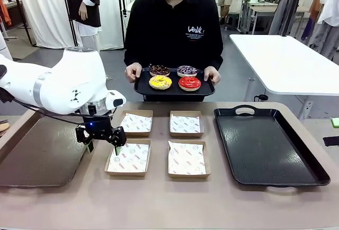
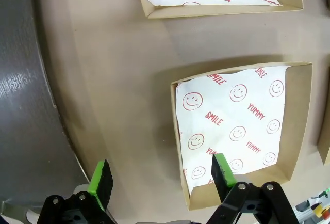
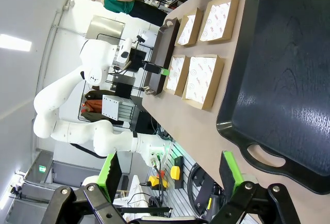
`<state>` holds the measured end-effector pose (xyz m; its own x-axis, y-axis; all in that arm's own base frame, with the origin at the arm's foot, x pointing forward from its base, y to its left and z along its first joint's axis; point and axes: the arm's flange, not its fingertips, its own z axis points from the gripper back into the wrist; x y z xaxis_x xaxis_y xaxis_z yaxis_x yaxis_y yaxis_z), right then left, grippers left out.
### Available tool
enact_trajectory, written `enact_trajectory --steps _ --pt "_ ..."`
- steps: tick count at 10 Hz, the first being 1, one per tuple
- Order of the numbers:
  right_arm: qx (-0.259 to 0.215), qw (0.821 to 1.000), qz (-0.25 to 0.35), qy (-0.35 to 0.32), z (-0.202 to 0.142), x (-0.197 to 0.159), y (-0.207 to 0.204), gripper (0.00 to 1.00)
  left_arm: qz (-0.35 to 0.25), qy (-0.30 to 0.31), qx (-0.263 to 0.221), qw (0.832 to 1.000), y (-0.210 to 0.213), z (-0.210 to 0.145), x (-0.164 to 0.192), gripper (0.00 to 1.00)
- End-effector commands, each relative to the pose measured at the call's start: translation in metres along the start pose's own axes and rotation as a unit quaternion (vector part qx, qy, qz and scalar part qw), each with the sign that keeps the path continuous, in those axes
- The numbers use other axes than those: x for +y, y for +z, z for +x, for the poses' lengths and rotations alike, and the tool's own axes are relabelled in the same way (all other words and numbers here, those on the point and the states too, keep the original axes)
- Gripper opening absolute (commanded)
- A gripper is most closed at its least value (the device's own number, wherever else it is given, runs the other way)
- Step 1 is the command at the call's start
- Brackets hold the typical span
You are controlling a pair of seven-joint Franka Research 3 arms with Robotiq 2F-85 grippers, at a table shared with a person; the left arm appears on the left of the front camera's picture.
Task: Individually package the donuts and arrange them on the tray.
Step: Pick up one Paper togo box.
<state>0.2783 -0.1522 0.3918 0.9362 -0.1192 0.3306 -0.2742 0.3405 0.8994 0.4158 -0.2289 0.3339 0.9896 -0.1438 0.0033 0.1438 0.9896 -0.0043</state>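
Tan desk [image 1: 159, 203], grey floor, white table [image 1: 286, 60] behind at the right. Four donuts [image 1: 160, 82] (yellow, red, chocolate, sprinkled) sit on a small black tray [image 1: 142, 88] that a person's hands [image 1: 133, 72] hold just past the desk's far edge. Four paper-lined cardboard boxes [image 1: 185, 158] in a two-by-two block mid-desk. Large black tray [image 1: 265, 150] along the right edge, brown tray [image 1: 42, 156] along the left edge. Left tool [image 1: 104, 146] spread wide, gripping nothing, above the gap between brown tray and near-left box, one pad over that box's rim. Right tool [image 3: 170, 170] spread wide, gripping nothing, by the large black tray's handle end.
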Motion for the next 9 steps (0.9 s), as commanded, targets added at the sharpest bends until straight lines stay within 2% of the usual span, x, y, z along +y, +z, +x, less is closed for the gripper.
enact_trajectory --steps 1,4,5,6,7,8,9 --pt "-0.007 1.0 0.011 0.008 0.0009 -0.0017 -0.0011 1.0 0.009 0.014 -0.018 1.0 -0.0083 0.0025 -0.0103 1.0" --pt "-0.007 1.0 0.011 0.008 0.0009 -0.0017 -0.0011 1.0 0.008 0.027 -0.033 0.999 -0.0156 0.0073 -0.0129 1.0" --pt "-0.007 1.0 0.011 0.008 0.0009 -0.0017 -0.0011 1.0 0.006 0.022 -0.034 0.999 -0.0145 0.0086 -0.0139 0.47" --pt "-0.007 1.0 0.011 0.008 0.0009 -0.0017 -0.0011 1.0 0.005 0.024 -0.035 0.999 -0.0143 0.0085 -0.0145 0.47" --pt "-0.007 1.0 0.011 0.008 0.0009 -0.0017 -0.0011 1.0 0.002 0.026 -0.036 0.999 -0.0143 0.0066 -0.0151 0.0" --pt "-0.007 1.0 0.011 0.008 0.0009 -0.0017 -0.0011 1.0 0.001 0.025 -0.036 0.999 -0.0124 0.0079 -0.015 0.43" --pt "-0.007 1.0 0.011 0.008 0.0009 -0.0017 -0.0011 1.0 0.0 0.027 -0.036 0.999 -0.0124 0.0063 -0.0153 0.0"
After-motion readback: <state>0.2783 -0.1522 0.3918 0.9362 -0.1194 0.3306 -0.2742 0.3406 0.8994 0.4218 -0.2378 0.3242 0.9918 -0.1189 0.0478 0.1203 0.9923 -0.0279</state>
